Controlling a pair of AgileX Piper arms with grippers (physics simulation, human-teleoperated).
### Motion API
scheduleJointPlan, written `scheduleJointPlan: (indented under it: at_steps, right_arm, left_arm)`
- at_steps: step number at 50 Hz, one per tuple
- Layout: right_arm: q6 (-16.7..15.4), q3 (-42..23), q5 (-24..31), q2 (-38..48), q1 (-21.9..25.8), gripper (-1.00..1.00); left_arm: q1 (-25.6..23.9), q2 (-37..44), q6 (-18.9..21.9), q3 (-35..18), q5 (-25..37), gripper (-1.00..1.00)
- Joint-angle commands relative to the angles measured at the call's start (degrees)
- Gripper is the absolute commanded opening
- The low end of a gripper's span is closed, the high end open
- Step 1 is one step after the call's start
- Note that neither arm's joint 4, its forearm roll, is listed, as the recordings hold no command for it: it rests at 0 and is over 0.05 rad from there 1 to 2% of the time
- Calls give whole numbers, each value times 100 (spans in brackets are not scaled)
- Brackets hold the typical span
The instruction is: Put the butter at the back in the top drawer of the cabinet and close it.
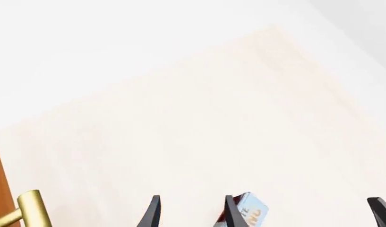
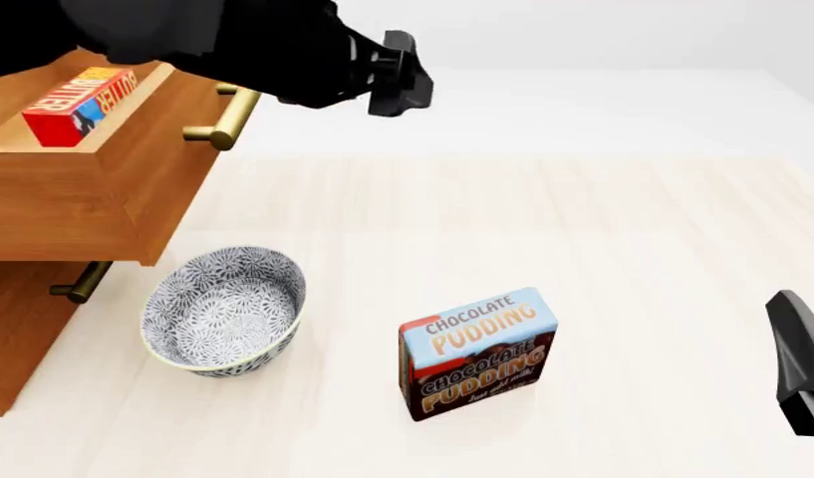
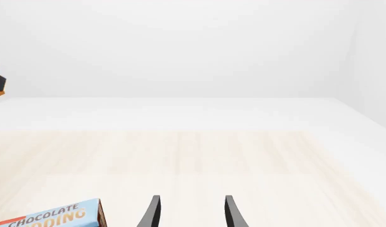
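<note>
One butter (image 2: 79, 105), one pudding box (image 2: 480, 353), one bowl (image 2: 224, 310), one cabinet (image 2: 61, 199), two hands.

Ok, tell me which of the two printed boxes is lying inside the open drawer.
The butter, the small red box in the top drawer. The chocolate pudding box stands on the table.

The butter (image 2: 80, 105) (red, orange-topped) lies flat inside the pulled-out top drawer (image 2: 95, 194); the cabinet (image 2: 15, 329) stands at left.

High front overview; two low forward wrist views, all sharing the pudding box (image 2: 478, 353).
</note>
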Motion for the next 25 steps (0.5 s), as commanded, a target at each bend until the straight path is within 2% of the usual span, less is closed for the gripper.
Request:
scheduleJointPlan:
  at_steps: [1, 25]
  right_arm:
    - [0, 0, 0, 0, 0, 100]
    - [0, 0, 0, 0, 0, 100]
  left_arm:
    - [330, -29, 130, 201, -11, 100]
    - [1086, -380, 267, 692, -36, 100]
